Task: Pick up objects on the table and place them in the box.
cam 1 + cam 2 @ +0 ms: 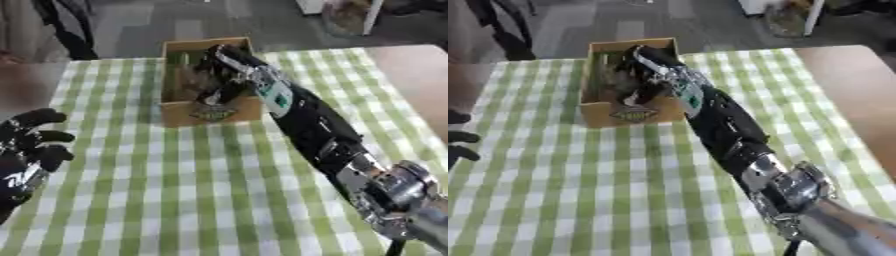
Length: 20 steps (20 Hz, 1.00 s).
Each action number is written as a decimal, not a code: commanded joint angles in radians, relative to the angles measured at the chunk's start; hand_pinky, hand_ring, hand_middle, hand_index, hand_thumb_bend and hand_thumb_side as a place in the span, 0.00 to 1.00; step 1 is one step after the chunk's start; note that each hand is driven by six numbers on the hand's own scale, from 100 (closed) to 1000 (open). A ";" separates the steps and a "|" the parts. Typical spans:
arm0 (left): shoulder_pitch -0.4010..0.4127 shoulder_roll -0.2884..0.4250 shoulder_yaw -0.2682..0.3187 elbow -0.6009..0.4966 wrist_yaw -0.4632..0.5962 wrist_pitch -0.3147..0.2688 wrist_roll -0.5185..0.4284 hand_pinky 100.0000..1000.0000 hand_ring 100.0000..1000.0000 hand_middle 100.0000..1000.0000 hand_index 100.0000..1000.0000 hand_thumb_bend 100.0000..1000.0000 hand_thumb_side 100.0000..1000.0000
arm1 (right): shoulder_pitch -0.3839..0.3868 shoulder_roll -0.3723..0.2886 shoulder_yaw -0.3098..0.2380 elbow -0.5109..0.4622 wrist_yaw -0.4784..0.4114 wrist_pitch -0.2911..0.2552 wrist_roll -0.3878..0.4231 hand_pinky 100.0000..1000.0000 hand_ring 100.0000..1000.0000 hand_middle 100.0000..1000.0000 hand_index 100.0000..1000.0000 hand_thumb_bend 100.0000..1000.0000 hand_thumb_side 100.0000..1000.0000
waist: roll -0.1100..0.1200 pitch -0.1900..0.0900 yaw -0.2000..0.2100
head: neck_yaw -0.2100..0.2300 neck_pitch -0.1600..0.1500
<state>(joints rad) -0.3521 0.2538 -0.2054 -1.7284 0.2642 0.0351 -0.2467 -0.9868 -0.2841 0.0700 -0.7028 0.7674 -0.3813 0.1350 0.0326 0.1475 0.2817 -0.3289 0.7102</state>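
A small cardboard box (208,115) stands on the green-and-white checked cloth at the far middle of the table. My right arm stretches from the lower right up to it, and my right hand (229,67) is over and partly inside the box. The box's contents are a dark blur, and anything under the hand is hidden. My left hand (31,142) hovers open at the lower left edge, black fingers up and relaxed, holding nothing. No loose objects show on the cloth.
Bare brown table top (416,85) lies to the right of the checked cloth (175,190). Beyond the far edge are a dark stand (74,30) at the left and a white piece of furniture (350,12) at the right.
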 commanded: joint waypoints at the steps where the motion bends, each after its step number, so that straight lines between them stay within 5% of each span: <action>1: -0.016 0.006 0.001 -0.023 0.008 -0.001 -0.005 0.52 0.64 0.72 0.79 0.45 0.20 | 0.004 -0.007 -0.007 0.051 0.059 0.009 -0.031 0.29 0.35 0.35 0.54 0.31 0.01 | 0.001 -0.008 -0.001 | 0.000 -0.002; 20: -0.012 0.013 -0.003 -0.017 0.006 0.001 -0.009 0.52 0.64 0.72 0.79 0.45 0.20 | -0.055 -0.047 -0.047 0.078 -0.008 0.068 -0.066 0.25 0.32 0.32 0.51 0.27 0.00 | -0.005 -0.014 0.016 | -0.008 -0.020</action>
<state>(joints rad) -0.3520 0.2540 -0.2099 -1.7283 0.2642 0.0376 -0.2520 -1.0226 -0.3038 0.0299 -0.6303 0.7632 -0.3198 0.0741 0.0254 0.1431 0.2967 -0.3333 0.7007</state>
